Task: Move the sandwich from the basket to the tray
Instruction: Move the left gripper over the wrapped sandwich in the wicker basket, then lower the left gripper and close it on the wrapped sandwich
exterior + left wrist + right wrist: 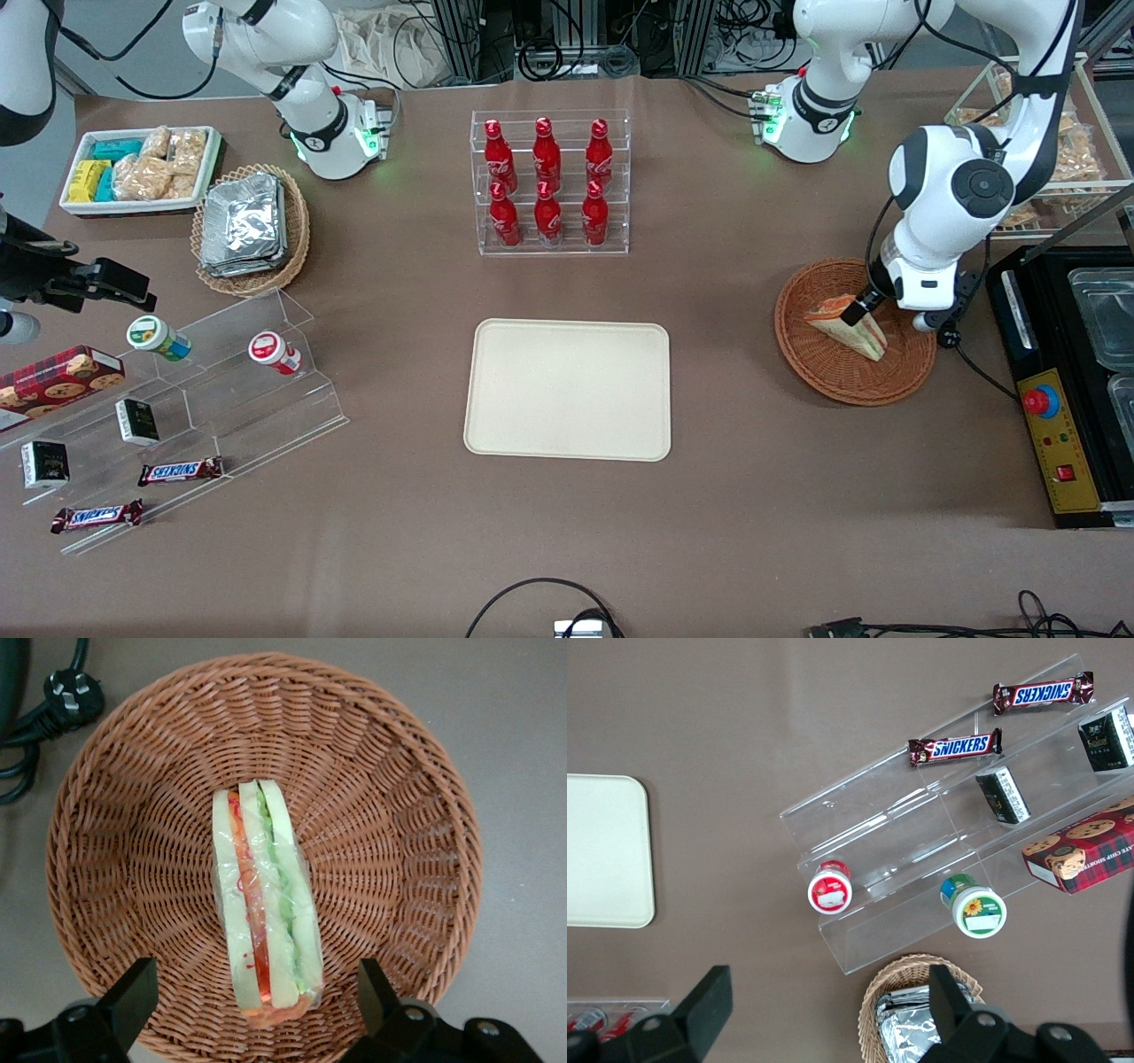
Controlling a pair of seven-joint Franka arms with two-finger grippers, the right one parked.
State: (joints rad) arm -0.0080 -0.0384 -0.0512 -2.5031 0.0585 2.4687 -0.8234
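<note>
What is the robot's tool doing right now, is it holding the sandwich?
Left arm's tool: open, holding nothing, fingers either side of the sandwich in the basket.

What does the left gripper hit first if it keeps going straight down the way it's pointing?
Most likely the sandwich. The gripper is open over the basket, one finger on each side of the wedge, so the fingers would probably straddle it and then meet the basket floor. Exact height is unclear.

front high overview, wrist close over basket (425, 815)
</note>
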